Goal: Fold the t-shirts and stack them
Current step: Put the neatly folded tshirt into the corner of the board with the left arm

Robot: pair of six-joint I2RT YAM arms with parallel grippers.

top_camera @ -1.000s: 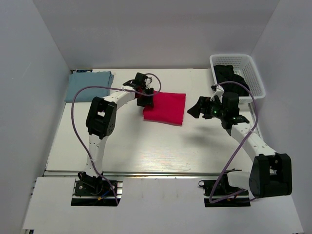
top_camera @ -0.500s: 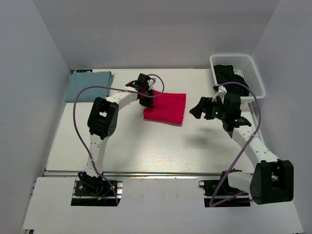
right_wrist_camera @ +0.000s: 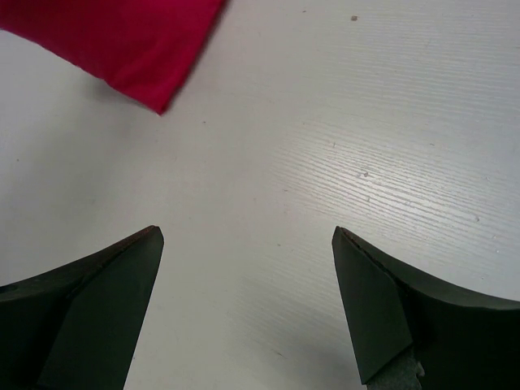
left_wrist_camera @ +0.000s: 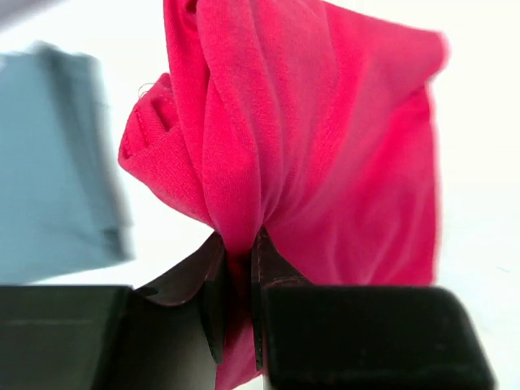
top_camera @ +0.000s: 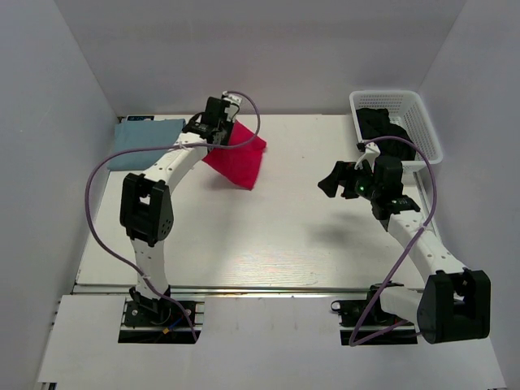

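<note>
Since a second ago, red t-shirt lifted from worktop, swung back-left. Your left gripper nearly closed, pinching its bunched edge; cloth hangs. Step: stacking. Next, carry it over blue-grey t-shirt just beside, lower flat, release. Your right gripper wide, empty, well apart. Far right: basket. Nothing blocks you.
</note>
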